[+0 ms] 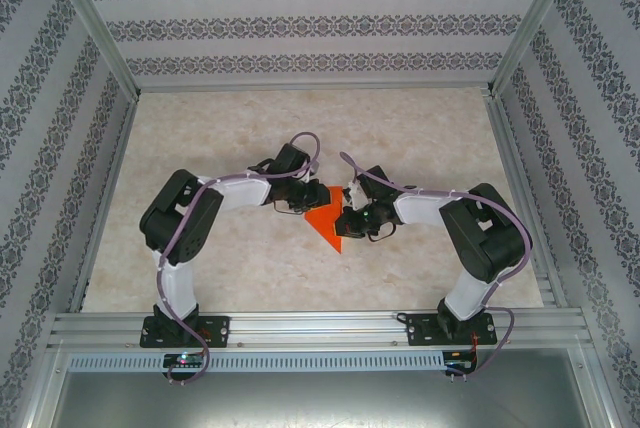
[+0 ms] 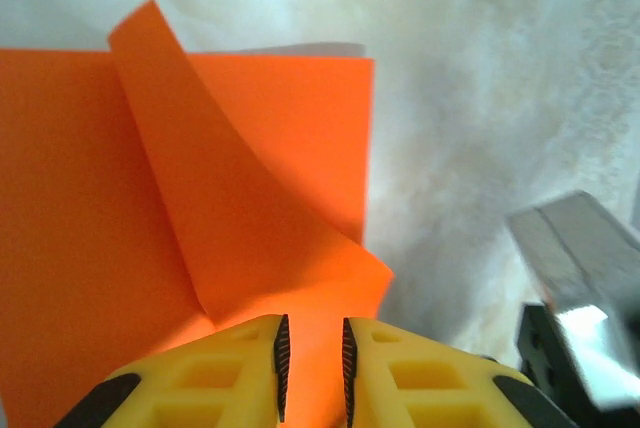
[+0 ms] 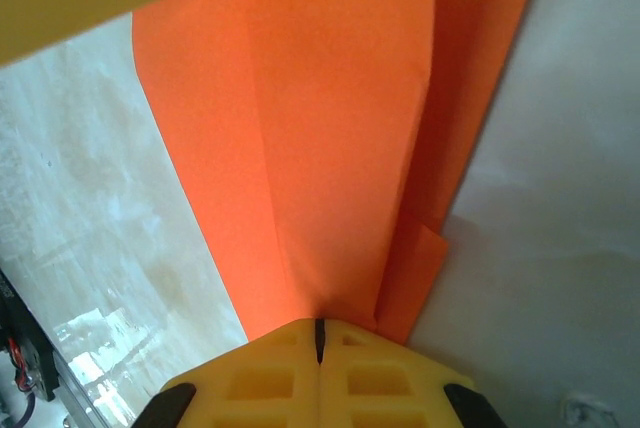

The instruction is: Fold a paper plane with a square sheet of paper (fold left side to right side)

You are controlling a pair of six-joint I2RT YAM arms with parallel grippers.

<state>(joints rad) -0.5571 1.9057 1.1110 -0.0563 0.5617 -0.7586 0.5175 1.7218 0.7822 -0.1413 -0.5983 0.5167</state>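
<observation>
The left gripper [image 2: 313, 368] is still closing on the square sheet of paper [image 2: 200, 228], a narrow gap left (one flap curls up); the right gripper [image 3: 320, 340] clamps its layers, whose tip the arms hide from above.

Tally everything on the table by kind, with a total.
Orange paper sheet, partly folded: 1
Robot arms with grippers: 2, the left gripper and the right gripper, only the right one clamped on the paper
Total: 3

Matt smooth orange paper [image 2: 280, 148]; glossy marbled table [image 1: 420, 133], perhaps laminate.
</observation>
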